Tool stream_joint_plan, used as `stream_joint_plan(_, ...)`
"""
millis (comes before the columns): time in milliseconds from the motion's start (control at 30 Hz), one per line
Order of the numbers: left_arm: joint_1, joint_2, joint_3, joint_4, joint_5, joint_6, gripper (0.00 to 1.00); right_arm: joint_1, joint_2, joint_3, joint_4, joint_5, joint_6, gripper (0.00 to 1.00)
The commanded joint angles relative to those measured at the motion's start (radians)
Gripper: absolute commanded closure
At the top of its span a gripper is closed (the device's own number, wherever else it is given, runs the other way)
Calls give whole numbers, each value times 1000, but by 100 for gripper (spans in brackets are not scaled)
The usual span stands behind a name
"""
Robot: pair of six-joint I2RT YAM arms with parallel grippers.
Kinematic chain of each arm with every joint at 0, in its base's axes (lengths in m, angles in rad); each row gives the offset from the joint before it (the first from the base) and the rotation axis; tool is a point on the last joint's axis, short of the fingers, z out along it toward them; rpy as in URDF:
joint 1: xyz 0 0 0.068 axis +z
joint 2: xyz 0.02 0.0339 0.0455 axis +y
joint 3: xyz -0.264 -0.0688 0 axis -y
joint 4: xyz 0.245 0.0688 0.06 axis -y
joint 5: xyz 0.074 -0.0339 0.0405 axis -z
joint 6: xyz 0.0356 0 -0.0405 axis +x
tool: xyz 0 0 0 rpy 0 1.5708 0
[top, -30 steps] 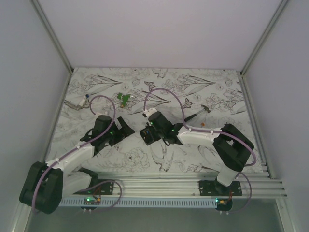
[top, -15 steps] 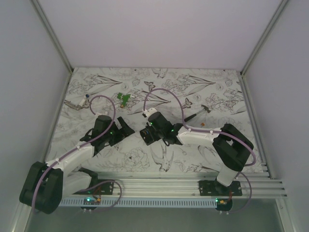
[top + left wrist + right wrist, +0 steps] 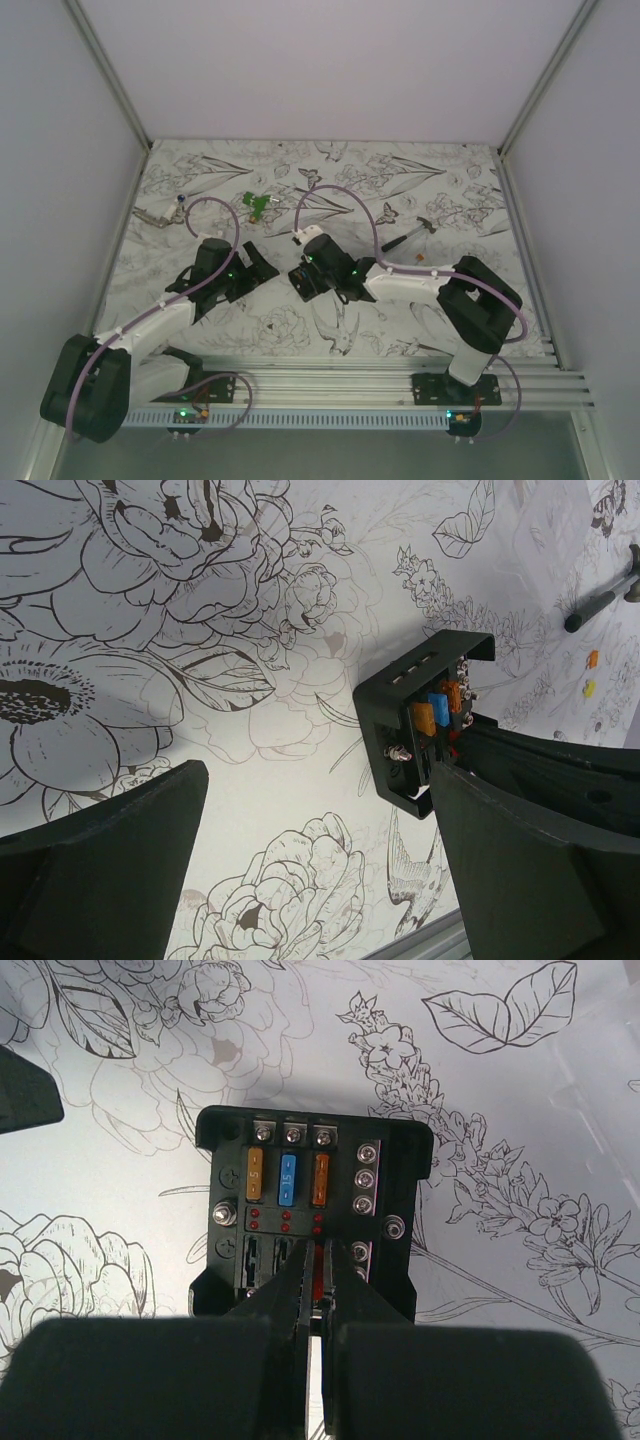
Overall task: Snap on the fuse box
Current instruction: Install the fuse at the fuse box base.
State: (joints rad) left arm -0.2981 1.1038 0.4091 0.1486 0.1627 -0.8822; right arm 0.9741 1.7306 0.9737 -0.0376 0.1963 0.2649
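The fuse box [image 3: 310, 1160] is a black square box with its lid off, lying flat on the flower-print table. An orange, a blue and another orange fuse sit in its top row. My right gripper [image 3: 320, 1265] is over its lower row, shut on a small red fuse [image 3: 319, 1282] at the third slot. In the top view this gripper [image 3: 303, 280] covers most of the box [image 3: 296, 271]. My left gripper [image 3: 310, 880] is open and empty just left of the box [image 3: 400, 705]. In the top view it [image 3: 252, 268] rests low over the table.
A green plastic piece [image 3: 258, 203] lies at the back left. A thin black tool [image 3: 408, 235] lies at the back right, and also shows in the left wrist view [image 3: 600, 595]. Loose small fuses [image 3: 591, 660] lie near it. A metal tool [image 3: 155, 214] lies far left.
My right gripper has hardly moved over the fuse box. The left arm has not moved.
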Motion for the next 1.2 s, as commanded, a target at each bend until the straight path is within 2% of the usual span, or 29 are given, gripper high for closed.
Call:
stream_joint_plan(0,8,-17,-12,-20,3,-1,0,13,27,-21,3,42,-14,100)
stream_joint_plan(333,9,-23,-15,-20,2,-3,0,25,45,-102,2,48,-41,100)
stream_joint_plan(533,8,-60,-18,-29,-1,2,0,31,14,-139,-35,106,-66,100)
stream_joint_plan(867,9,-150,-5,-124,-27,33,0,31,-5,-126,-35,121,-72,100)
stream_joint_plan(1167,9,-140,-2,-136,-17,46,0,30,34,-102,-66,129,-71,100)
